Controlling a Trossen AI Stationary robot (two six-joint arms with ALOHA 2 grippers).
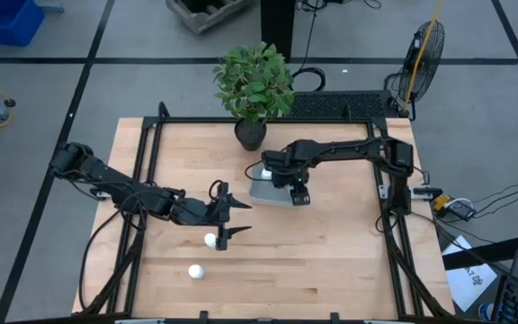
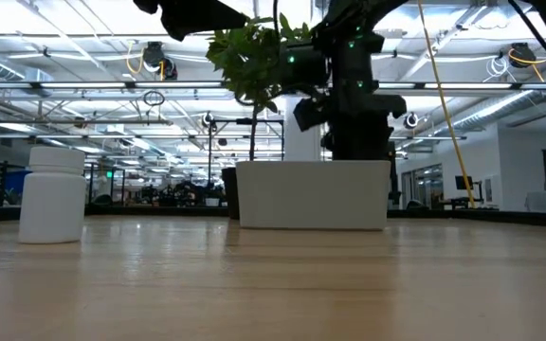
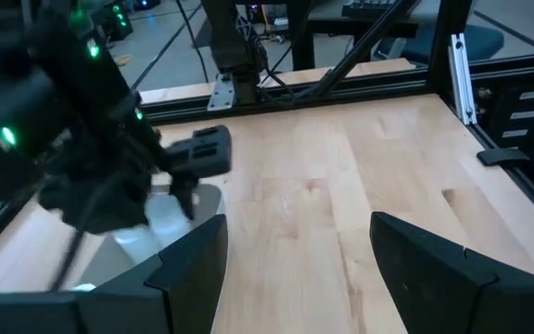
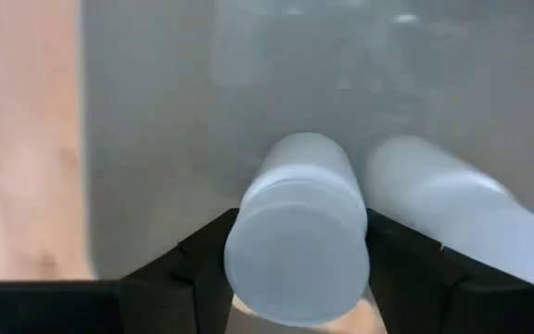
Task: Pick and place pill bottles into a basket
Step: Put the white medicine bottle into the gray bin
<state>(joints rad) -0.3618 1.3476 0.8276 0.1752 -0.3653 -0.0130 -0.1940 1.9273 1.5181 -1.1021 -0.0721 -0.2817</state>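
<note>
A bottle is held over the basket [image 1: 261,192], ready to be dropped.
The right gripper [image 4: 295,269] is pinched on a white capped pill bottle [image 4: 297,232] above the basket; a hasty release could knock the bottle lying inside [image 4: 457,218]. The left gripper [image 1: 232,219] is spread, near two bottles [image 1: 210,239] [image 1: 195,271] well apart from the basket.

Two white capped pill bottles [image 1: 209,239] [image 1: 196,271] standing on the desk [image 1: 331,252]; one more [image 4: 297,232] [image 4: 462,218] lying inside the pale translucent basket [image 1: 263,191].
</note>
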